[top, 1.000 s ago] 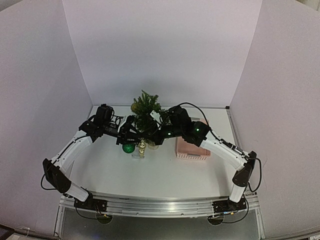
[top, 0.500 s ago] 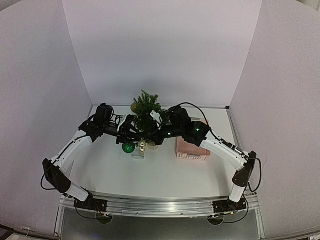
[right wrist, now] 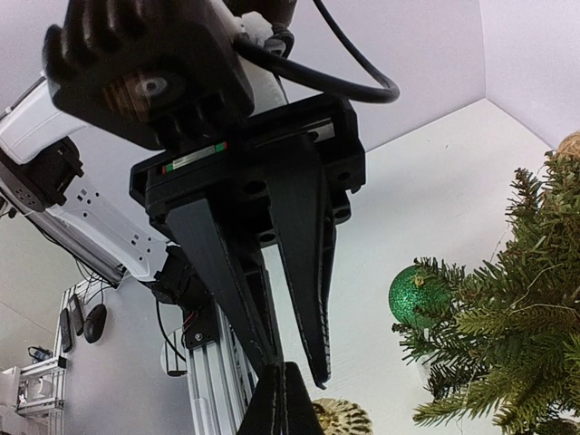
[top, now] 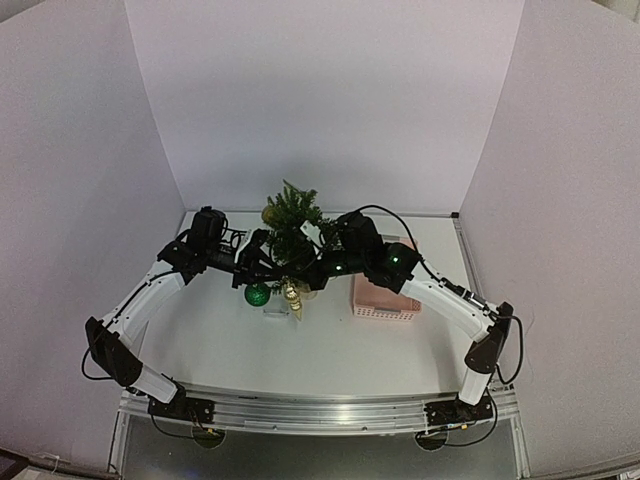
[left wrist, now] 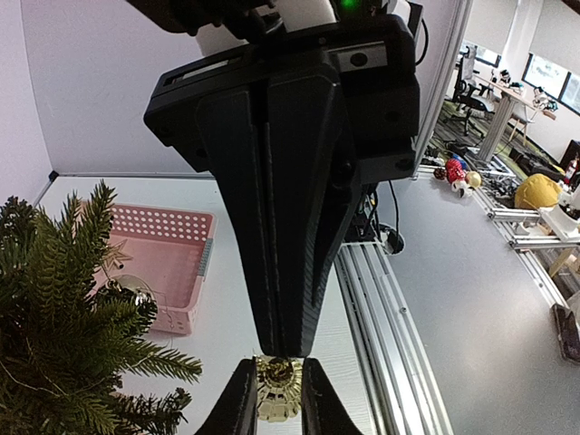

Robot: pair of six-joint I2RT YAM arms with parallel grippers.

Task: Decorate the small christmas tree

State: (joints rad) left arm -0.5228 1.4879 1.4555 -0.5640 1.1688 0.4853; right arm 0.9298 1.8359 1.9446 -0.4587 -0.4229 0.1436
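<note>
Prob. partway: green bauble [right wrist: 419, 294] low on small christmas tree [top: 292, 215], gold ornament [left wrist: 277, 408] not yet hung, pinched in right gripper at tree's front; left gripper open, empty-looking.

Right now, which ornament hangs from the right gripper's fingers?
The ribbed gold ornament, held by its top in the right gripper. The green glitter ball and the gold ball high on the small christmas tree hang untouched.
</note>
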